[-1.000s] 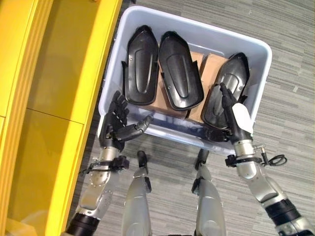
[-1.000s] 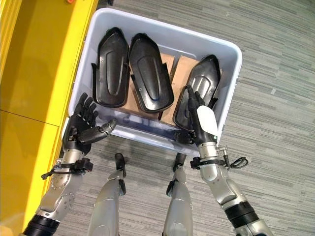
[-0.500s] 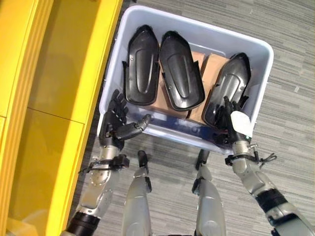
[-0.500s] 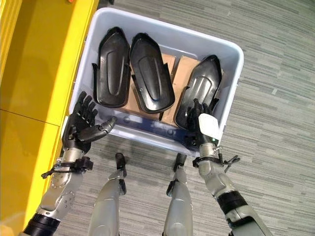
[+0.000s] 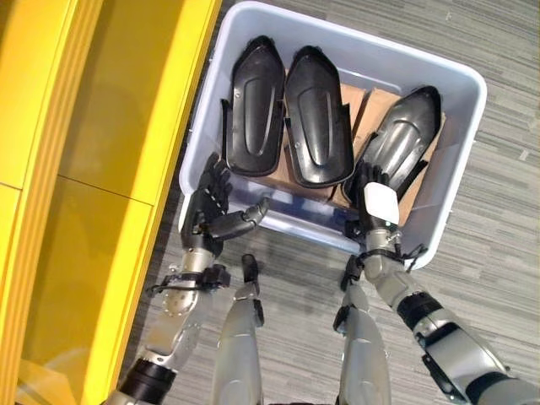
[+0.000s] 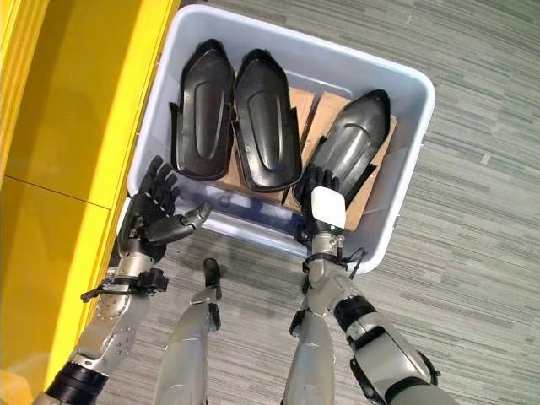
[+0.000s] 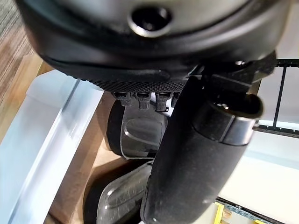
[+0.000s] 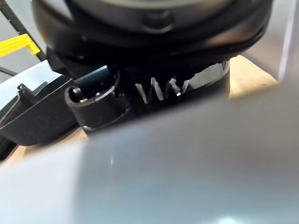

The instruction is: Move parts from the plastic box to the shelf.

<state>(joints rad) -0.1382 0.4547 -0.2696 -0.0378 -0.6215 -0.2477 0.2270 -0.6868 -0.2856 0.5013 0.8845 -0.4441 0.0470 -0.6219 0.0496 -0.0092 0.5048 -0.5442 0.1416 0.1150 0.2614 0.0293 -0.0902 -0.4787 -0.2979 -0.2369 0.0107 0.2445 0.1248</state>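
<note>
A pale plastic box stands on the floor with three black moulded parts in it: a left one, a middle one and a right one, which is tilted. They lie on brown cardboard. My right hand, with a white cover on its back, reaches over the box's near wall. Its fingers are spread straight at the near end of the right part. My left hand hovers open, palm up, at the box's near left corner and holds nothing. The yellow shelf runs along the left.
Grey striped carpet surrounds the box on the right and near sides. The box stands close against the shelf's yellow edge. In the right wrist view the box's wall lies just before the hand, with a black part beyond it.
The camera has shifted. My right hand has come down at the near end of the right part. The left hand has stayed open.
</note>
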